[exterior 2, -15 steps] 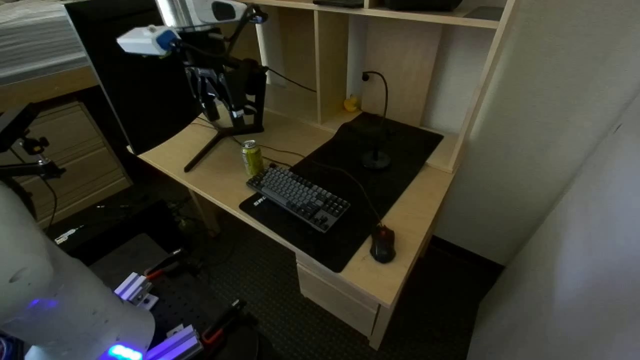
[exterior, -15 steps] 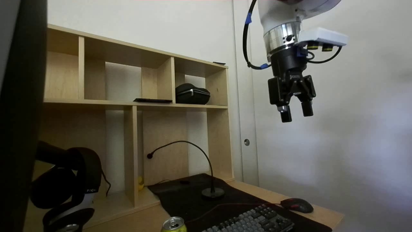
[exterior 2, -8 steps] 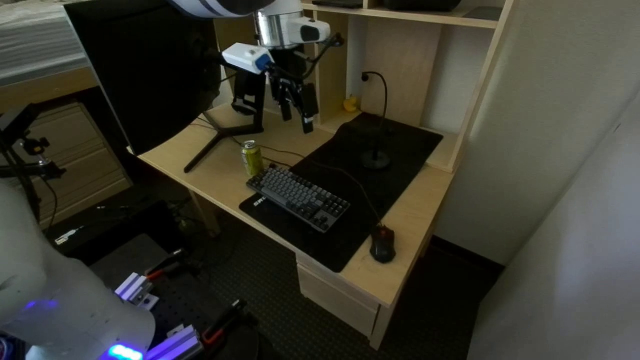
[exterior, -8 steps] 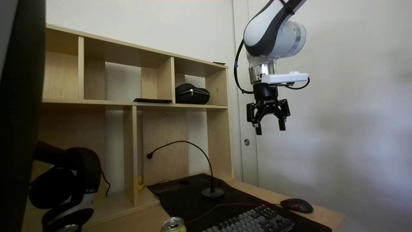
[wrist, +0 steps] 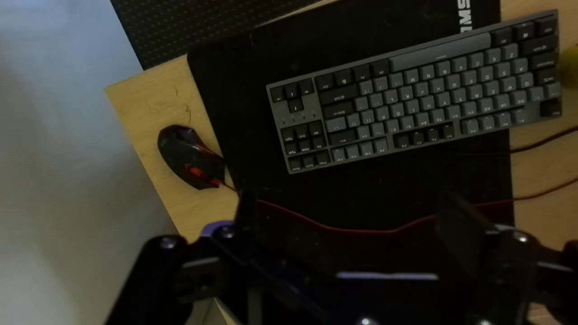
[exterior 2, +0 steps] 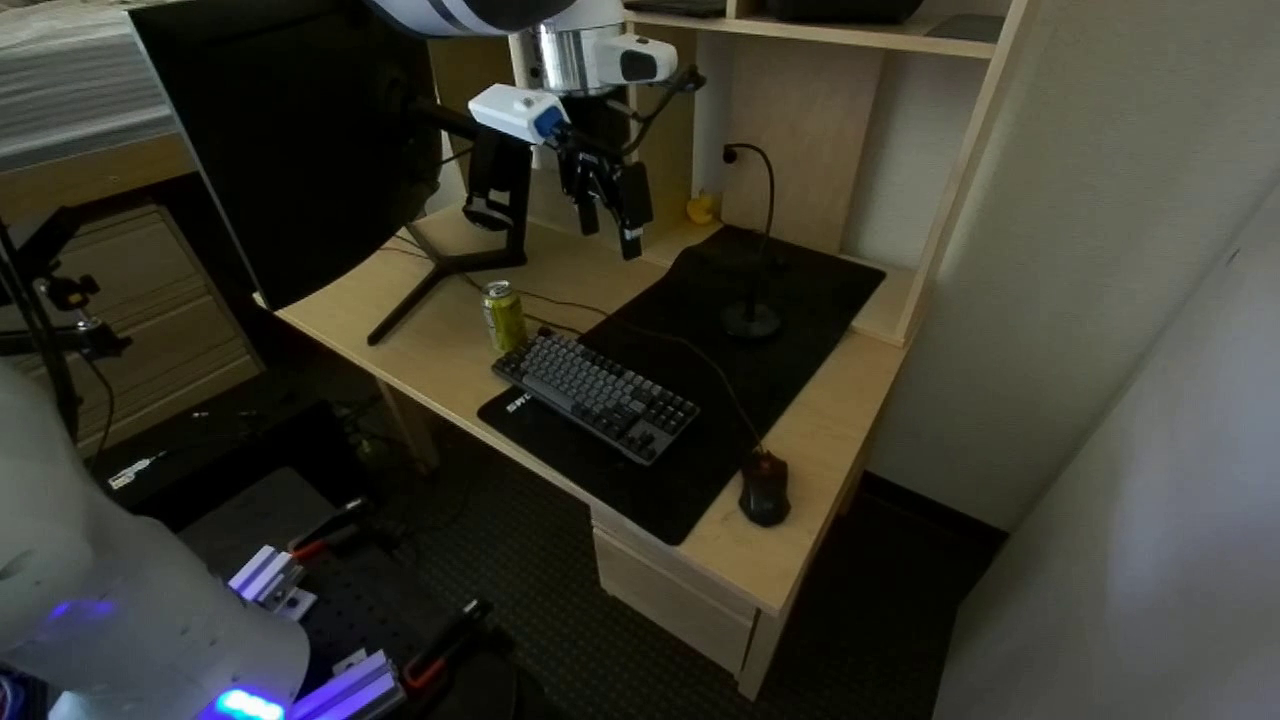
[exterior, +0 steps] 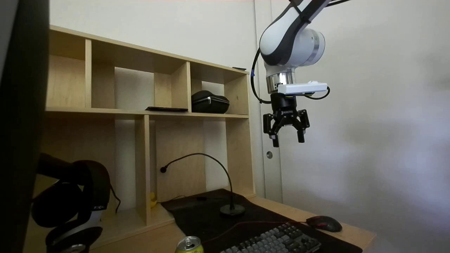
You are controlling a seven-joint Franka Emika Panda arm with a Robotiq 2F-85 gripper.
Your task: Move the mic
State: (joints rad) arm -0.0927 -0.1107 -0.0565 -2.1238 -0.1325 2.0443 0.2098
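mic [exterior: 232, 210] stands on the mat [exterior 2: 800, 300], back half, upright and untouched; flat round base probably there to balance the long overhanging neck. gripper [exterior: 288, 140] hangs high above the mat, jaws spread, nothing between; points down, likely so it can close on the neck from overhead. keyboard [exterior 2: 597, 393] mostly on the mat's front half, mouse [exterior 2: 765, 488] just off the mat's side edge, likely left as a work setup. looks like pre-grasp stage; next probably down to the neck, mind tipping.

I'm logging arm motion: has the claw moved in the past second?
Yes: in an exterior view, the claw has shifted rightward from the monitor stand, toward the mic.
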